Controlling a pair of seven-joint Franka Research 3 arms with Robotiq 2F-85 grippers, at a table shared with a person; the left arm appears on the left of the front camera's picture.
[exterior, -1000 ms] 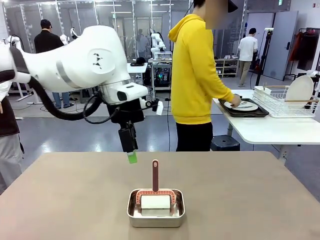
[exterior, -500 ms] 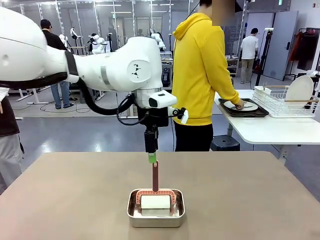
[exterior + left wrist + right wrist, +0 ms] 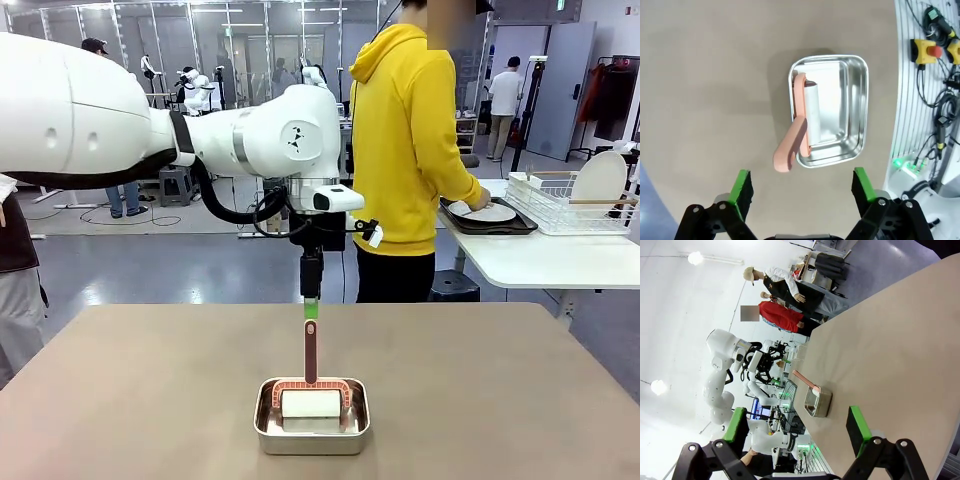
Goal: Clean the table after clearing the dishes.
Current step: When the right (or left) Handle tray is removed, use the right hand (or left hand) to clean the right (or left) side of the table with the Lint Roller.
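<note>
Closest to me, the brown counter (image 3: 120,400) is bare apart from one small steel pan (image 3: 311,418) sitting near its front edge, about in the middle. A white roller (image 3: 311,403) on a reddish frame lies in the pan, and its handle (image 3: 311,350) rises out of it and leans out over the pan's rim. My left tool (image 3: 311,306) hangs straight above the top of that handle, pointing down. Its green pads are spread wide with nothing between them, and I cannot tell whether a pad touches the handle tip. My right tool (image 3: 797,427) is also spread and empty, looking along the counter with the pan well away from it. Beyond the far edge, a person in a yellow hoodie stands turned to a small white counter (image 3: 540,260) off to the right. One hand (image 3: 478,203) is on a white plate (image 3: 485,212) with cutlery that rests on a dark tray (image 3: 490,228). Just past the tray is a wire rack (image 3: 570,205) with another plate (image 3: 600,180) standing in it. I'd call the clearing done, since no dishes sit on my counter. The cleaning itself has not begun: I have yet to grip the roller and run it across the top.
</note>
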